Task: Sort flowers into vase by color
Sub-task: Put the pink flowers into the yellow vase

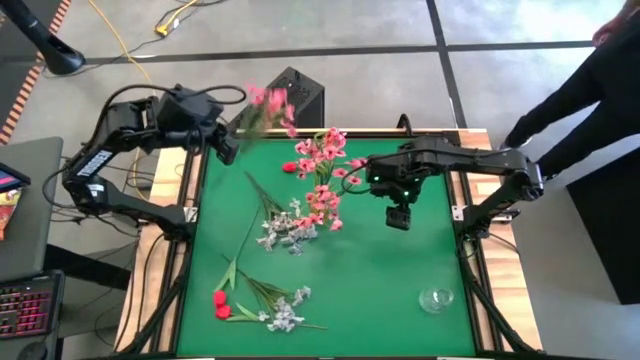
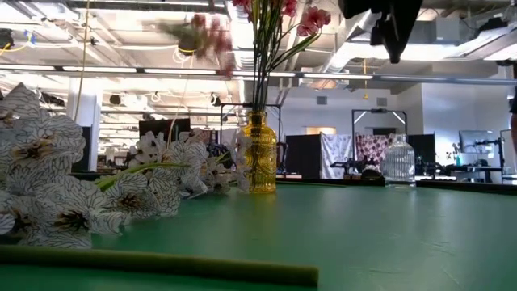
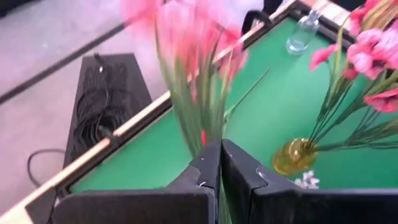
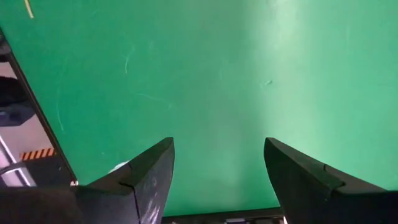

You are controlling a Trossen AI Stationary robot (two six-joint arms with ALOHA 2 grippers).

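Note:
My left gripper point(image 1: 226, 143) hangs over the table's far left corner, shut on a spray of pink flowers point(image 1: 266, 104), which also shows blurred in the low view point(image 2: 202, 36). A yellow vase point(image 2: 257, 153) stands at the far middle of the green mat, with pink flowers point(image 1: 320, 160) standing in it by their stems. My right gripper point(image 1: 399, 216) hovers open above bare mat to the right of that vase, nothing between its fingers point(image 4: 149, 171). White-grey flowers point(image 1: 288, 231) lie on the mat in the middle. Red buds point(image 1: 220, 303) and another white spray point(image 1: 284, 316) lie near the front left. My left gripper pinches the pink spray's green stems point(image 3: 208, 134) between its two fingers, at the stems' lower end. The spray is lifted clear of the table. Its blossoms point(image 3: 186, 25) stand out well beyond the fingertips, over the table's far edge.
A small clear glass vase point(image 1: 436, 299) stands at the mat's near right. A black box point(image 1: 300, 95) sits on the floor behind the far edge. A person's dark-trousered legs show at the far right. Bare mat point(image 1: 380, 290) lies at the right half.

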